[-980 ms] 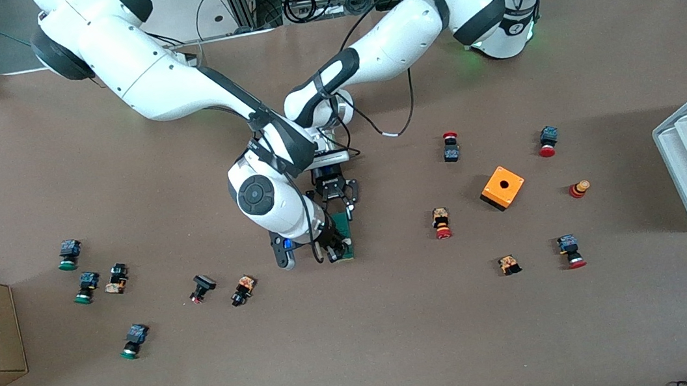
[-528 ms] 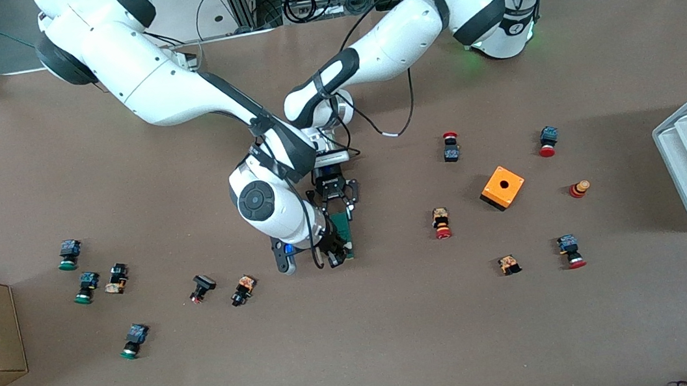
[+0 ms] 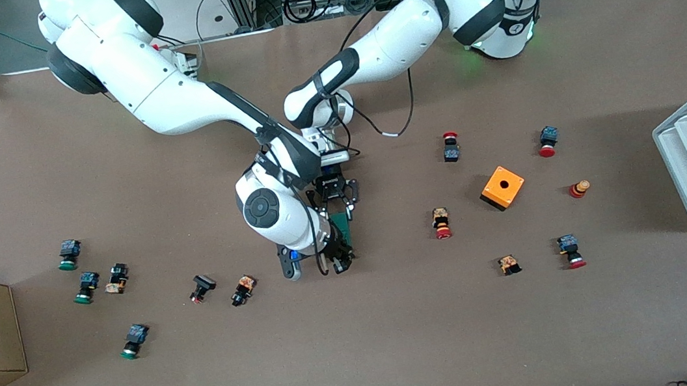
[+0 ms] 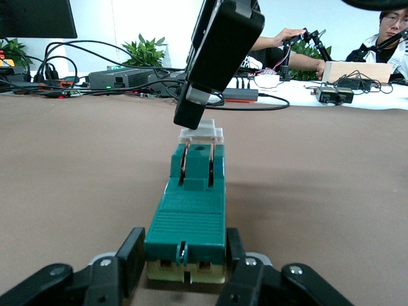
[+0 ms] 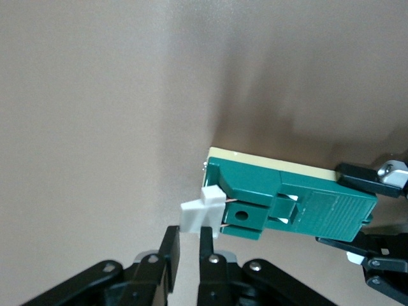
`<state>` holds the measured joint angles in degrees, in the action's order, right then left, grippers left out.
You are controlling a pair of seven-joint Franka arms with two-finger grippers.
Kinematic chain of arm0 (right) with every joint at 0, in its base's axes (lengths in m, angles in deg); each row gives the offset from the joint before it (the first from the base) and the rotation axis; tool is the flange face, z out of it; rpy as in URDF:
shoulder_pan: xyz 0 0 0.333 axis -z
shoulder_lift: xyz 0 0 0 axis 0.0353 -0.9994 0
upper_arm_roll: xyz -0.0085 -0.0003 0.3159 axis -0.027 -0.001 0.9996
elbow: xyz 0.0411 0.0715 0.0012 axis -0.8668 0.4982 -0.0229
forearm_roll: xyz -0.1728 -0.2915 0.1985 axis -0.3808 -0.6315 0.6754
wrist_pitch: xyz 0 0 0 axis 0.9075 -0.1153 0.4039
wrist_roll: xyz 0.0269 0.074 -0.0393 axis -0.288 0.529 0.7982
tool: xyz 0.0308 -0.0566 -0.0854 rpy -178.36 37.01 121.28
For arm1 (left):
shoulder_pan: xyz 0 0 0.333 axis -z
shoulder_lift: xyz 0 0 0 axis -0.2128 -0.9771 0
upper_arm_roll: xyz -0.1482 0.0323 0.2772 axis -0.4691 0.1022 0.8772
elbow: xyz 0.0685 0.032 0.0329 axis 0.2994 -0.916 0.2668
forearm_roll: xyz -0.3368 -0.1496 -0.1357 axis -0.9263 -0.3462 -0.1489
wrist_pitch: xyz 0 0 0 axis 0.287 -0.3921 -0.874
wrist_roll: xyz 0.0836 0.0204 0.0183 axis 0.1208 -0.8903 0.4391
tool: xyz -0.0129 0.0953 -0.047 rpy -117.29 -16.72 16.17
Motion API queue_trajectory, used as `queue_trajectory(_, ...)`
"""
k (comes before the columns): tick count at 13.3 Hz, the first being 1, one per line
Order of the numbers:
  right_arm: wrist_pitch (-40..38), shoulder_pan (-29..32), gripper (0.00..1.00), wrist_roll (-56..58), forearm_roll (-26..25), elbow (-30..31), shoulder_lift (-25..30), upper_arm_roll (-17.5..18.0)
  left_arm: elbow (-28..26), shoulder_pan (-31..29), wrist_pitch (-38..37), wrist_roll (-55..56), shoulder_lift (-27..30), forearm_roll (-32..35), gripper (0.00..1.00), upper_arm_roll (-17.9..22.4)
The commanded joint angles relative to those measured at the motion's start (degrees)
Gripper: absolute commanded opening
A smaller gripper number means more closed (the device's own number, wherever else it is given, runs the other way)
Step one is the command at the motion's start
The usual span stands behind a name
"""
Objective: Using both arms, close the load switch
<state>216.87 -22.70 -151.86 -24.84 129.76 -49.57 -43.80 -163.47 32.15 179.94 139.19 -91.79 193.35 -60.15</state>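
Load switch [image 3: 341, 229]: green block lying flat, mid-tabletop. Left gripper [image 4: 185, 271]: fingers clamped on sides of its end farther from front camera. Right gripper [image 5: 186, 255]: narrow gap, fingertips at white tab [image 5: 199, 213], touching. Orange box [image 3: 503, 187]: well apart, toward left arm's end.

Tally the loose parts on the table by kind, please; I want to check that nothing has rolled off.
Small push-button parts: 12
Orange box: 1
Load switch: 1
Total: 14
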Motion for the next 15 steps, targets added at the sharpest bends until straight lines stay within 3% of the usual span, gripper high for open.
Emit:
queue_trajectory(1,0.7,-0.2,0.18,1.1,0.7,-2.1,-2.8,0.1,1.3,0.1,-0.6,-0.7,-1.2,-0.4,0.59,-0.4)
queue_trajectory(9,0.5,-0.1,0.18,1.2,0.6,-2.1,-2.8,0.1,1.4,0.1,-0.6,-0.8,-1.1,-0.6,0.59,-0.4)
queue_trajectory(11,-0.2,0.2,0.39,1.0,0.9,-2.1,-1.7,0.3,1.4,0.1,-0.6,-0.8,-1.1,-0.6,0.59,-0.4)
queue_trajectory(12,-0.3,0.3,0.85,0.5,1.1,-2.1,-0.9,0.3,1.4,0.1,-0.6,-0.8,-1.1,-0.7,0.59,-0.4)
queue_trajectory(13,-0.6,0.3,0.96,0.5,1.8,-2.0,0.5,0.2,1.4,0.1,-0.6,-0.8,-1.1,-0.7,0.59,-0.4)
queue_trajectory(15,-3.6,1.4,1.00,1.3,1.7,-1.6,3.9,0.0,1.4,0.1,-0.6,-0.8,-1.1,-0.7,0.59,-0.4)
